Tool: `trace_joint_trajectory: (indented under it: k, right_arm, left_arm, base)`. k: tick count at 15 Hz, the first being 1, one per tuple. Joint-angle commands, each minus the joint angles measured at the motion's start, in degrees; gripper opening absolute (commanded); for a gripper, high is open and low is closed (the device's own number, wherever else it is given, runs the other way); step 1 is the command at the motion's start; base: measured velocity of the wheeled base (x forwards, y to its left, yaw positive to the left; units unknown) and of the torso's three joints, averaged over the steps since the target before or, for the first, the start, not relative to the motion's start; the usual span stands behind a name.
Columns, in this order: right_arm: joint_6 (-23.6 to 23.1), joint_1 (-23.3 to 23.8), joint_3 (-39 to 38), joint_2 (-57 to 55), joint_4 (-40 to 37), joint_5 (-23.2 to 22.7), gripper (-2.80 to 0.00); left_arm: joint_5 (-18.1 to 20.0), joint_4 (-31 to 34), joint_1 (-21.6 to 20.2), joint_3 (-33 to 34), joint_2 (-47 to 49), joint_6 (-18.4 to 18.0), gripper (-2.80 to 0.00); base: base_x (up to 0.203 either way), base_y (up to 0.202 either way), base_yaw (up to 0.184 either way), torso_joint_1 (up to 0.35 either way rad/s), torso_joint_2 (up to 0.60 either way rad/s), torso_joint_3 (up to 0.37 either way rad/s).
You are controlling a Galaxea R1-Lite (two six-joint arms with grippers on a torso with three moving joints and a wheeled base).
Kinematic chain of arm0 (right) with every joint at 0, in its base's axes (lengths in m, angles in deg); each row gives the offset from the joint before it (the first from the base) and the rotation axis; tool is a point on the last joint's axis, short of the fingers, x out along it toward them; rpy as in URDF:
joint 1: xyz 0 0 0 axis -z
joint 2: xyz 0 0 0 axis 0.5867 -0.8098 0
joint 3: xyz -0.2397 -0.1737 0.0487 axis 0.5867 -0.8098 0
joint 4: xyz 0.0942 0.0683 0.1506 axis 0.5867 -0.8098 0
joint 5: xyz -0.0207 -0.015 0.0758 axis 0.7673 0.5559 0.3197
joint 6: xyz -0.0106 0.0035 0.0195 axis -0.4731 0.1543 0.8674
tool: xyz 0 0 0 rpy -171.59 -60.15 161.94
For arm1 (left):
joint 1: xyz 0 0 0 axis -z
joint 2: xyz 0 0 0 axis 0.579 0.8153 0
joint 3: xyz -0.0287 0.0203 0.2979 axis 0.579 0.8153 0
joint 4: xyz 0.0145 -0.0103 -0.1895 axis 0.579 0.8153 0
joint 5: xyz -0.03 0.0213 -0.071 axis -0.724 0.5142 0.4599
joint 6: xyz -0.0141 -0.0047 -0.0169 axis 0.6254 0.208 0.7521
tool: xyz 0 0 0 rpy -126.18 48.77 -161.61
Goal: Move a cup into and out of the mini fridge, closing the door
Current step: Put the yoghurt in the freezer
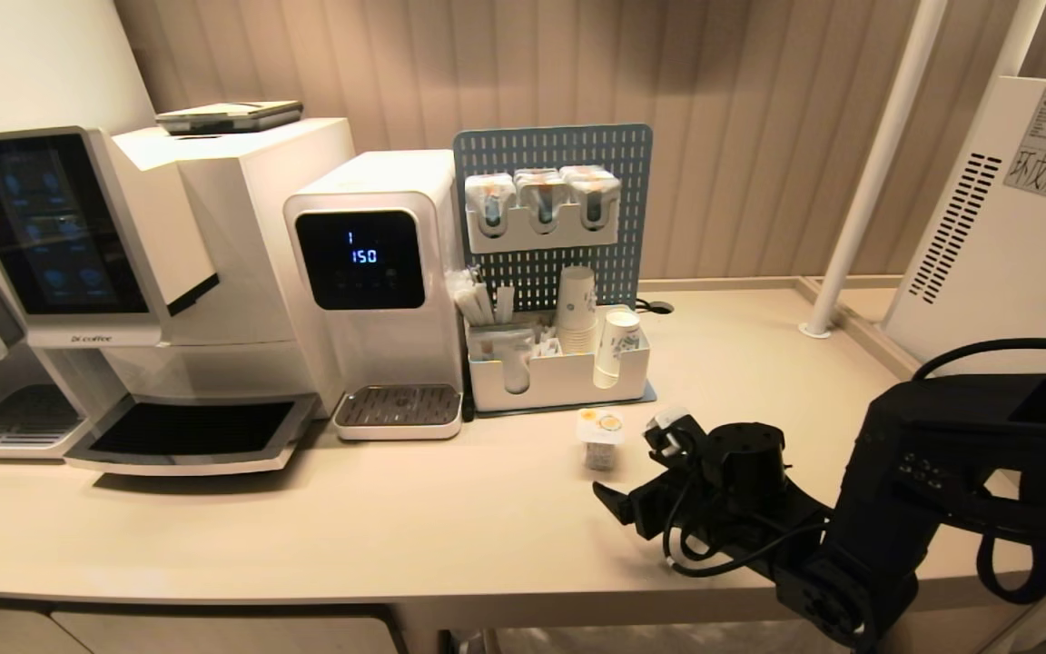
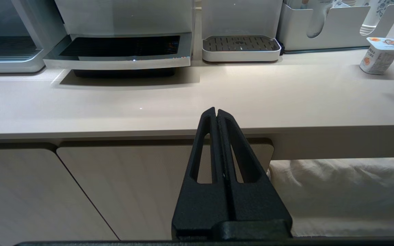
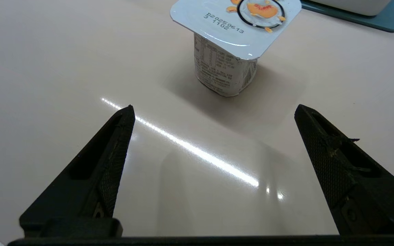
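Note:
The cup (image 1: pixel 599 440) is a small sealed yogurt cup with a peach-print foil lid, standing upright on the beige counter. My right gripper (image 1: pixel 625 461) hovers low just to its right, open wide. In the right wrist view the cup (image 3: pixel 224 71) stands a little beyond the right gripper (image 3: pixel 214 107), with nothing between the fingers. The mini fridge (image 1: pixel 986 236) stands at the far right, showing only its white vented side with a warning sticker; the door is out of view. My left gripper (image 2: pixel 216 111) is shut and empty, parked in front of the counter edge.
A coffee machine (image 1: pixel 123 272) and a water dispenser (image 1: pixel 369 282) line the back left. A blue pegboard organiser (image 1: pixel 559 363) with paper cups stands right behind the yogurt cup. A white pole (image 1: pixel 859 200) rises beside the fridge. The counter's front edge (image 1: pixel 305 595) is near.

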State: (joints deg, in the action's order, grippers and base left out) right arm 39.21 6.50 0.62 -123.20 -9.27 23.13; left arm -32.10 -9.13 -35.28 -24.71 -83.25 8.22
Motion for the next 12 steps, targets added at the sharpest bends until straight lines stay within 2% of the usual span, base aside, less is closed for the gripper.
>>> trace_joint_trajectory:
  k: [1,7,12]
  right_arm:
    - [-0.05,-0.58,2.36,-2.55,-0.01,0.73,0.0]
    - [-0.05,-1.34,12.2,-6.55,-3.61,9.67,0.0]
    - [-0.12,-1.34,17.37,-9.22,-6.76,11.13,0.0]
  left_arm:
    - [-0.02,0.0,-0.01,0.0,0.06,0.02,-2.8]
    - [-0.02,0.0,-0.01,0.0,0.06,0.02,-2.8]
    - [-0.02,0.0,-0.01,0.0,0.06,0.11,-2.8]
  base:
    - [0.0,0.0,0.0,0.0,0.0,0.0]
    - [0.0,0.0,0.0,0.0,0.0,0.0]
    - [0.0,0.0,0.0,0.0,0.0,0.0]
